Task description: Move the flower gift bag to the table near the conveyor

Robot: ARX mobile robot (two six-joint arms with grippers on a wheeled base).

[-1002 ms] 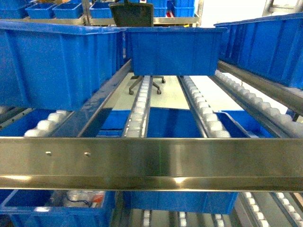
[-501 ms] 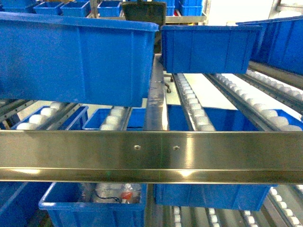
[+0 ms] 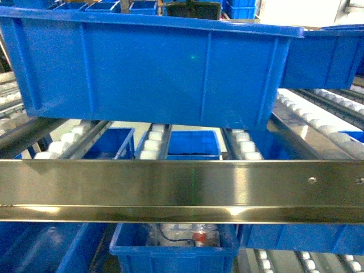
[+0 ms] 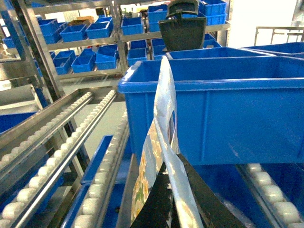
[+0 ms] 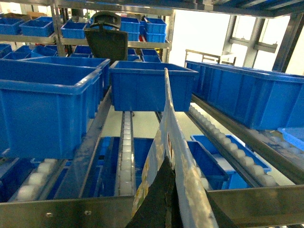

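Observation:
The flower gift bag (image 4: 164,109) is in neither wrist view. My left gripper (image 4: 171,166) is shut and empty, its pale fingers (image 4: 156,211) meeting above the black base. My right gripper (image 5: 168,164), in the right wrist view, is also shut and empty. Both grippers are in front of the conveyor (image 3: 182,187), a steel rack with white roller lanes (image 4: 57,161). The head view shows neither the bag nor either gripper. The table is out of view.
A large blue bin (image 3: 153,68) sits on the rollers just behind the steel front beam. More blue bins (image 5: 42,109) stand on neighbouring lanes, and one (image 3: 170,250) on the lower level holds small items. A black chair back (image 5: 107,40) stands behind the rack.
The head view has swung left along the rack. The large blue bin slid from the left to the middle of the frame, and the beam's screws moved to the far right.

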